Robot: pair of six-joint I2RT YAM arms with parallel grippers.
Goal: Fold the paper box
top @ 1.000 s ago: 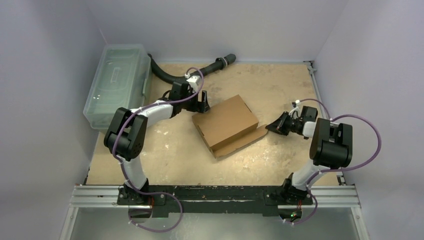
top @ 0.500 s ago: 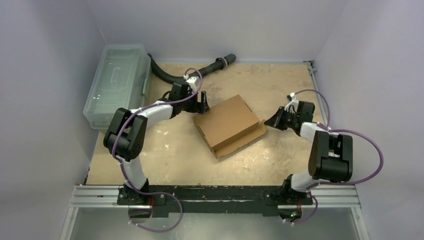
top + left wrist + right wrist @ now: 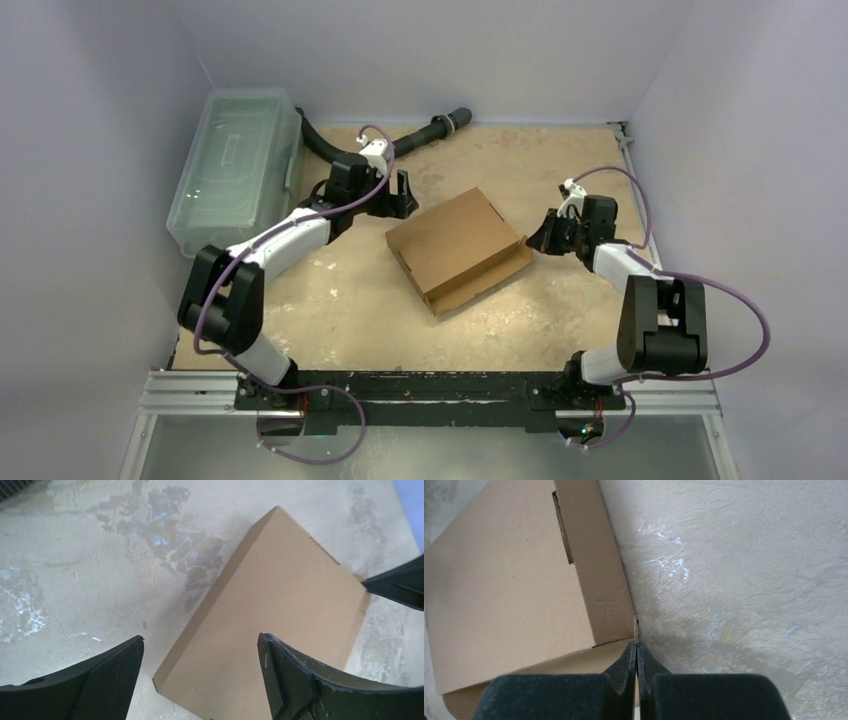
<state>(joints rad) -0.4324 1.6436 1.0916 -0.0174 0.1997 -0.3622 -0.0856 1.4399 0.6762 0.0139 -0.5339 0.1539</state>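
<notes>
At worktop (image 3: pixel 350 300) centre: paper box (image 3: pixel 455 242) lies lid-down, near flap out | left end effector (image 3: pixel 398 195): spread, just beside box's far-left corner | right end effector (image 3: pixel 535 238): pressed together at box's right edge, possibly pinching a flap

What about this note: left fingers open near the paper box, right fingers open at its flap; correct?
Wrong on the right fingers: the right wrist view shows them shut, apparently pinching the paper box flap edge. The left fingers are open.
</notes>
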